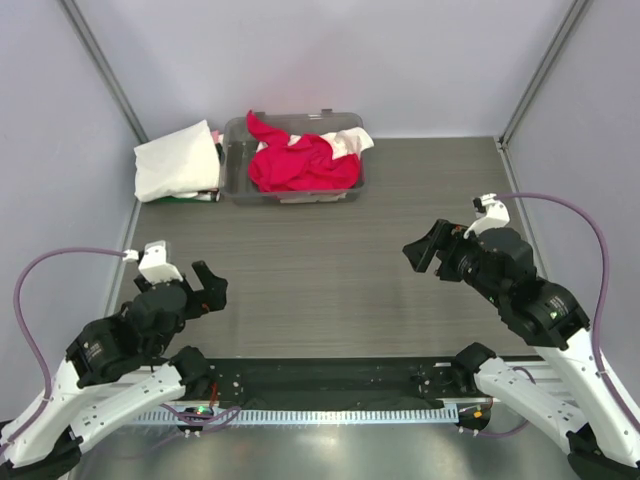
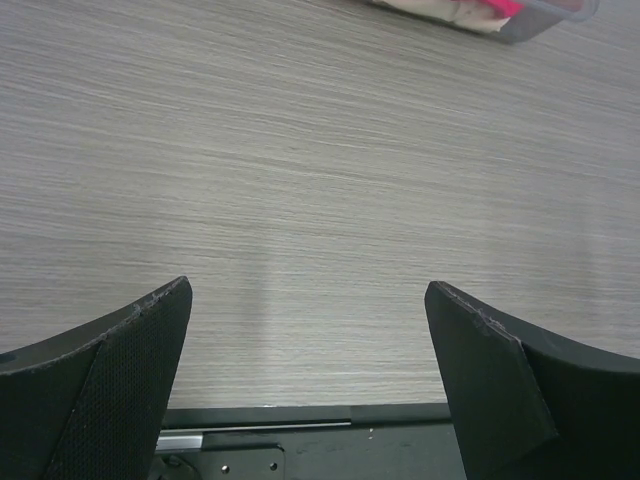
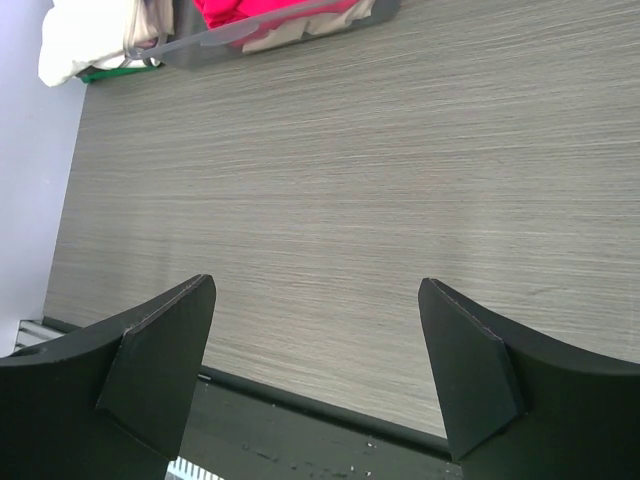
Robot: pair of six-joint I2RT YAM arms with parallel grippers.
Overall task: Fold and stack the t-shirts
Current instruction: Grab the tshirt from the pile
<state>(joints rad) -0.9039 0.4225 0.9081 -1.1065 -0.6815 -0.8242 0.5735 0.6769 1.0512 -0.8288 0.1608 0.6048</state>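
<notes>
A crumpled crimson t-shirt [image 1: 298, 164] fills the clear grey tub [image 1: 240, 185] at the back of the table, with a white t-shirt [image 1: 352, 141] bunched beside it in the tub. To the tub's left lies a folded white t-shirt [image 1: 175, 160] on the table. My left gripper [image 1: 211, 287] hovers open over the near left of the table, nothing between its fingers [image 2: 120, 370]. On the right side my right gripper [image 1: 425, 252] is open and empty too, far from the tub. The right wrist view catches the red shirt [image 3: 270, 10] and the folded white t-shirt [image 3: 85, 45] at its top edge.
Grey walls and slanted metal posts [image 1: 100, 65] close in the back and sides. A black strip [image 1: 320, 385] runs along the near table edge between the arm bases. Something green [image 3: 105, 72] peeks out under the folded white shirt.
</notes>
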